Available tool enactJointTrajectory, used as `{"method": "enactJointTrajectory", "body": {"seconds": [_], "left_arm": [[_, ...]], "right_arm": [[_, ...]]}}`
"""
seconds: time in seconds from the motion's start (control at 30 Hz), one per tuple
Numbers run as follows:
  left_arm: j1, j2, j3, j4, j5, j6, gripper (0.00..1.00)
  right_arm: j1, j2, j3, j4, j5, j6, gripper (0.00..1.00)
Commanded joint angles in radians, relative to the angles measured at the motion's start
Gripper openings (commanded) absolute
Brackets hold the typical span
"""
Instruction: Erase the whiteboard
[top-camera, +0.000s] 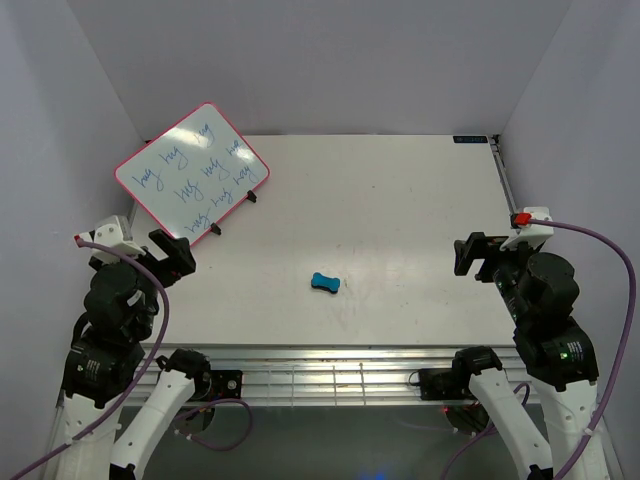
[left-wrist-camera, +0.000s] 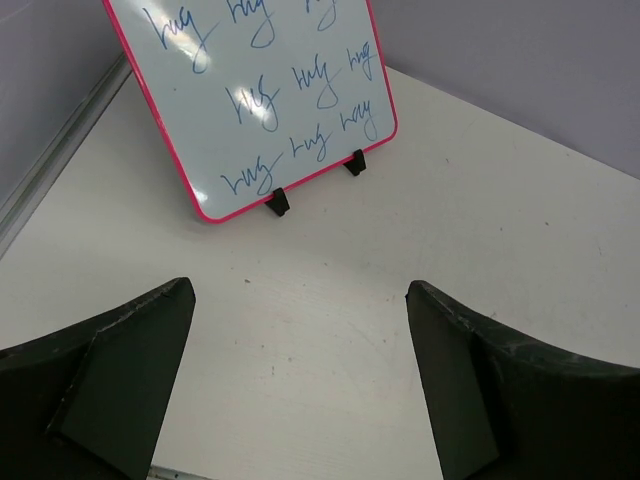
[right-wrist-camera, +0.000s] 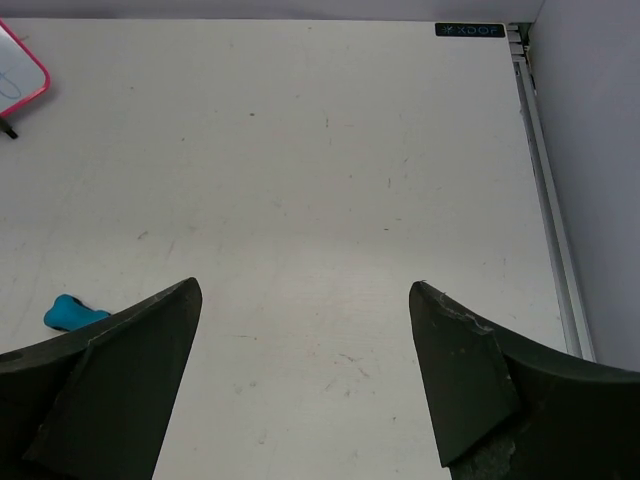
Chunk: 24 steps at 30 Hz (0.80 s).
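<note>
Just beyond the left end effector stands the whiteboard.

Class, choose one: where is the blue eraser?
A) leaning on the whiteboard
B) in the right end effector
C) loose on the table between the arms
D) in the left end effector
C: the blue eraser lies alone on the table; the left end effector and right end effector are open.

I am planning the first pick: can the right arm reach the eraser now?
Probably yes. The eraser lies on the table, nothing stands between it and the open right gripper; the whiteboard stands far left.
</note>
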Motion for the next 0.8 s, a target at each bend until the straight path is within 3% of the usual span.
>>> {"method": "enactJointTrajectory", "body": {"seconds": [0.0, 0.17, 0.37, 0.47, 0.63, 0.77], "left_arm": [[0.005, -0.008, 0.035, 0.013, 0.015, 0.003, 0.98], [0.004, -0.005, 0.021, 0.025, 0.035, 0.016, 0.98], [0.005, 0.071, -0.021, 0.139, 0.345, 0.022, 0.98], [0.005, 0.134, -0.045, 0.217, 0.411, -0.012, 0.98], [0.005, 0.244, -0.126, 0.403, 0.347, -0.016, 0.98], [0.017, 0.468, -0.042, 0.440, 0.365, -0.047, 0.98]], "right_arm": [[0.006, 0.010, 0.007, 0.022, 0.027, -0.004, 0.90], [0.008, 0.004, -0.028, 0.043, 0.043, 0.020, 0.90], [0.008, -0.076, -0.111, 0.183, -0.122, 0.074, 0.90], [0.006, -0.100, -0.136, 0.223, -0.181, 0.077, 0.90], [0.008, -0.076, -0.162, 0.229, -0.304, 0.078, 0.90], [0.006, -0.051, -0.183, 0.212, -0.361, 0.039, 0.90]]}}
